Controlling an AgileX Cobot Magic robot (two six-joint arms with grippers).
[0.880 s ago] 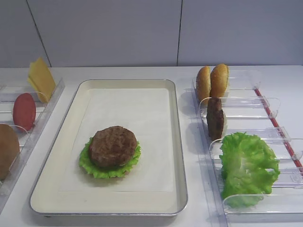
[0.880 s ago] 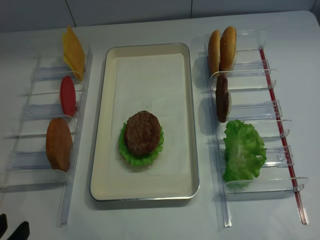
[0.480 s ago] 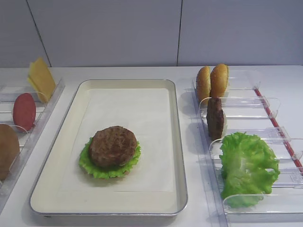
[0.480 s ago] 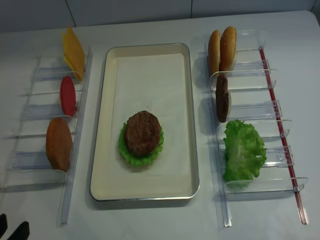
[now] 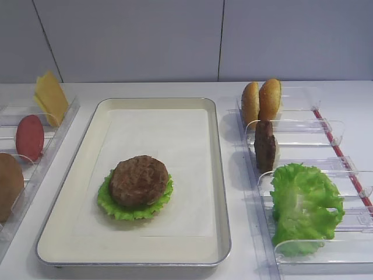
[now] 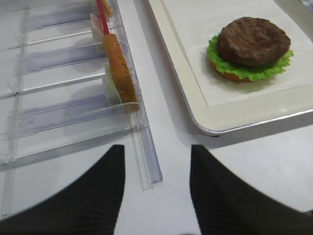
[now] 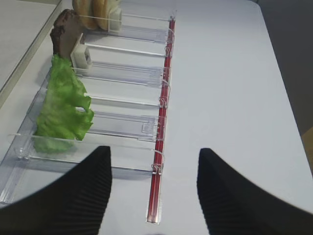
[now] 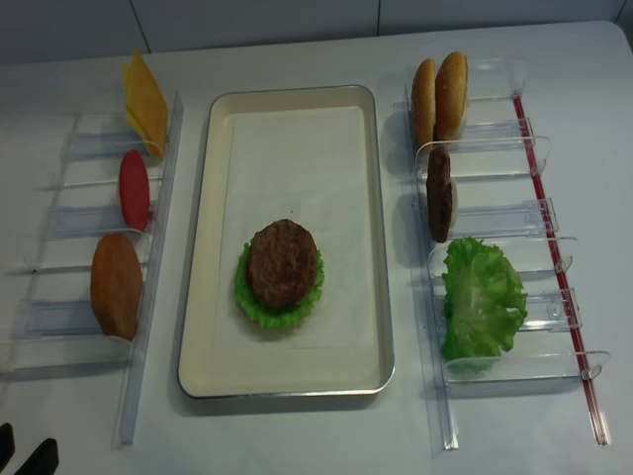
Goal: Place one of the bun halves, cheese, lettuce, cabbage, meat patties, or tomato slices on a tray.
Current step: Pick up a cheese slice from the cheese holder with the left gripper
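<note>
The cream-white tray holds a stack: a meat patty on lettuce over a bun half. The left rack carries the cheese, a tomato slice and a bun half. In the right rack stand two bun halves, a patty and lettuce. My left gripper is open and empty near the left rack's front end. My right gripper is open and empty at the right rack's near end.
Clear plastic racks flank the tray on both sides. A red strip runs along the right rack's outer edge. White tabletop lies to the right of it. A grey wall stands behind the table.
</note>
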